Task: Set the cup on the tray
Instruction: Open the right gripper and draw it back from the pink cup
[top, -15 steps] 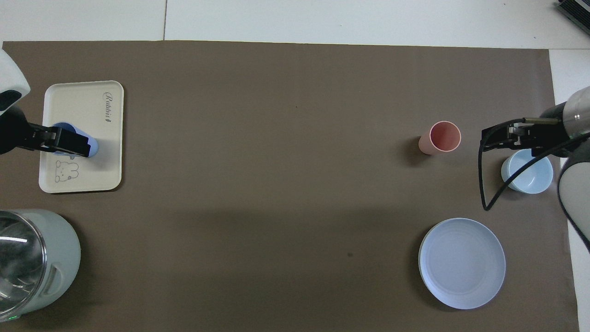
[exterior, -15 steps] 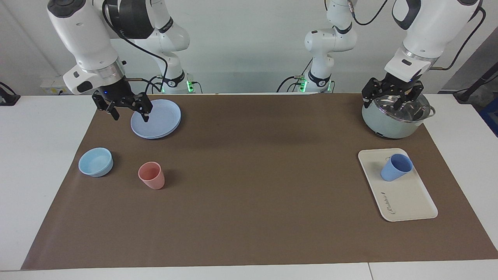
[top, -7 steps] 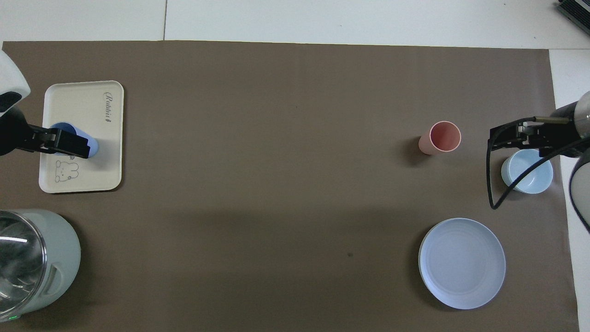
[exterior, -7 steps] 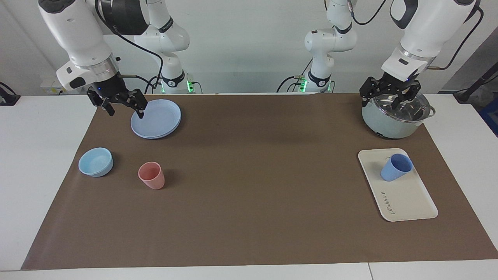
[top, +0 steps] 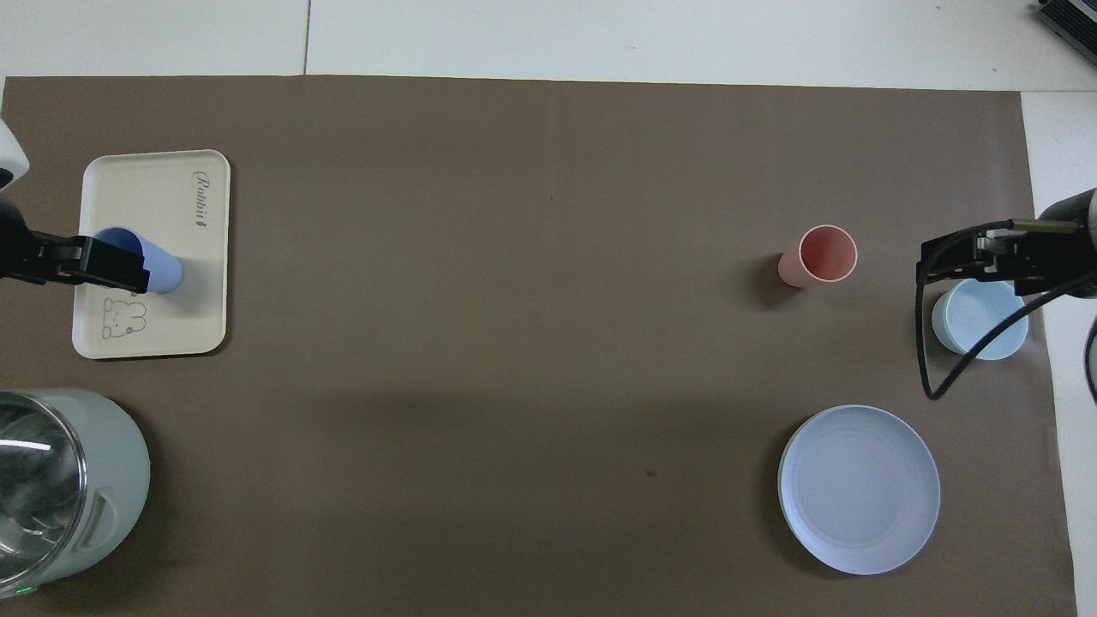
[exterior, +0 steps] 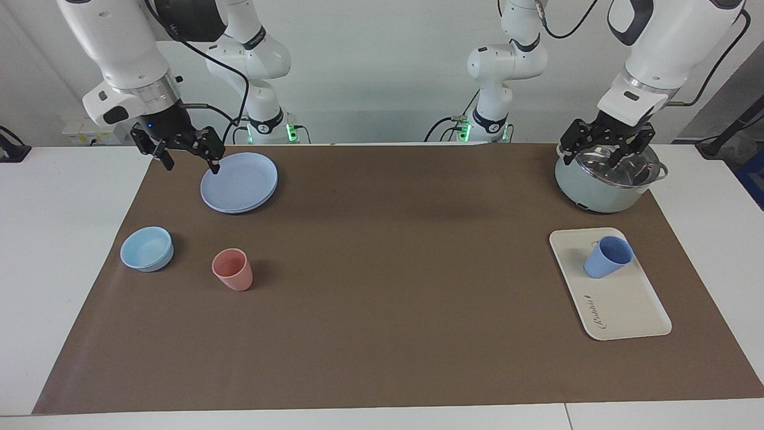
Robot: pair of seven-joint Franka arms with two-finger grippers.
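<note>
Already the cup [exterior: 607, 257] stands upright on the tray [exterior: 627, 310], toward its twelve o'clock end, so both tools hang clear with fingers apart: left tool [exterior: 607, 147] near the tray, right tool [exterior: 186, 154] beside the bowl.

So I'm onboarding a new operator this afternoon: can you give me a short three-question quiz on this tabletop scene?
1. True or false: the periwinkle-blue plastic cup stands on the cream-white rectangular tray.
2. Which item sits nearest the salmon-pink cup? A) the light-blue shallow bowl B) the pale-green pot with a glass lid C) the tray
3. Fill in: the left gripper hangs near the ____, while the right gripper hangs beside the light-blue bowl.

Key: 1 true; 2 A; 3 tray. Both grippers are open and hold nothing.
</note>
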